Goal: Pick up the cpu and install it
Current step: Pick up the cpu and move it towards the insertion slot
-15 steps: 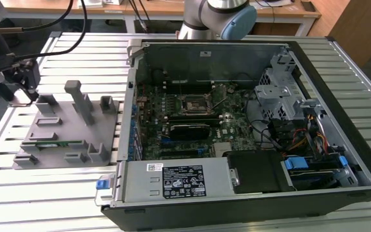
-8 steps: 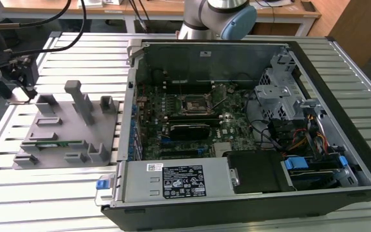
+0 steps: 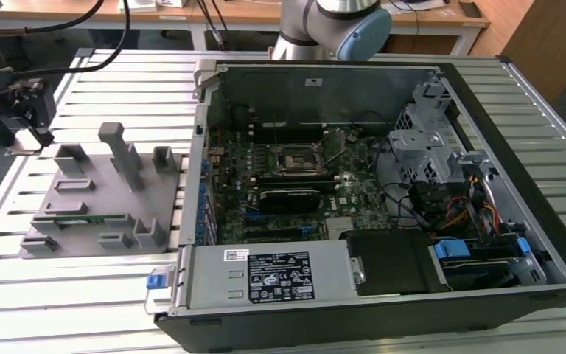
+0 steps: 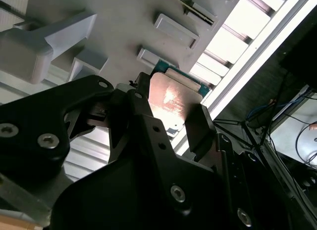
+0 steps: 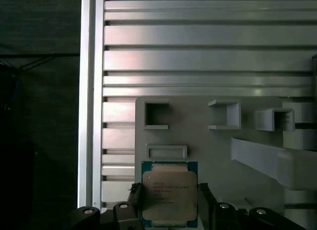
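Note:
The cpu point(image 5: 169, 190), a flat square chip with a silvery top and a green rim, sits between my two black fingers point(image 5: 135, 199). In both wrist views my gripper point(image 5: 169, 203) is shut on its opposite edges. It hangs over the edge of the grey fixture point(image 5: 223, 146), near a shallow rectangular pocket. The second wrist view shows the cpu point(image 4: 173, 99) reflecting light between the gripper's point(image 4: 171, 111) fingers. In the exterior view the gripper point(image 3: 29, 139) is at the exterior view's far left, beside the grey fixture point(image 3: 106, 195). The motherboard's black socket frame point(image 3: 295, 158) lies inside the open computer case point(image 3: 480, 221).
The fixture carries upright posts point(image 3: 121, 151) and a green memory stick point(image 3: 82, 219). It rests on a slatted aluminium table point(image 3: 116, 74), whose edge is close to the gripper. Drive cages and cables point(image 3: 441, 184) crowd the case's right side in the exterior view.

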`<control>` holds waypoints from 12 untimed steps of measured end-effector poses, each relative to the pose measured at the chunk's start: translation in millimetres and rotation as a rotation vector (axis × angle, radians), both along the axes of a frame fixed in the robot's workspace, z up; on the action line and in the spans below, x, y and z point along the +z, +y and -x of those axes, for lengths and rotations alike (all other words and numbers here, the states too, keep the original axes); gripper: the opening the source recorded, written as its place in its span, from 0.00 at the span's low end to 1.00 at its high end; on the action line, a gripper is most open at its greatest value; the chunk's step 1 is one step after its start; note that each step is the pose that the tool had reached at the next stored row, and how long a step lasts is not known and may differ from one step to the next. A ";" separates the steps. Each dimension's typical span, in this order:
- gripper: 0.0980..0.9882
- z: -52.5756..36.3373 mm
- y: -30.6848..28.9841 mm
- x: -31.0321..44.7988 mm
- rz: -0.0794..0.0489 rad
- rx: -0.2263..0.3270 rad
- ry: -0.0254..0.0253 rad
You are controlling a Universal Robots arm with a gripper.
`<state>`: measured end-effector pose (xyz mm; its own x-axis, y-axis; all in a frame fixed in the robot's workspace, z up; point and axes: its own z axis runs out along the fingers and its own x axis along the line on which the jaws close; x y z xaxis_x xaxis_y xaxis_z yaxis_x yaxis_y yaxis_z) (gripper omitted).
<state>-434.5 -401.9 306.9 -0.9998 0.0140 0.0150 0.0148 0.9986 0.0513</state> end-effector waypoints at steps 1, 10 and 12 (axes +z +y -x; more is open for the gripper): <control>0.49 0.0 0.1 1.0 0.000 0.000 0.0000; 0.49 0.0 0.9 13.6 0.000 0.000 0.0001; 0.49 0.0 1.3 16.9 0.000 0.000 0.0000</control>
<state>-434.5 -400.6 323.8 -0.9998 0.0139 0.0150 0.0147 0.9986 0.0513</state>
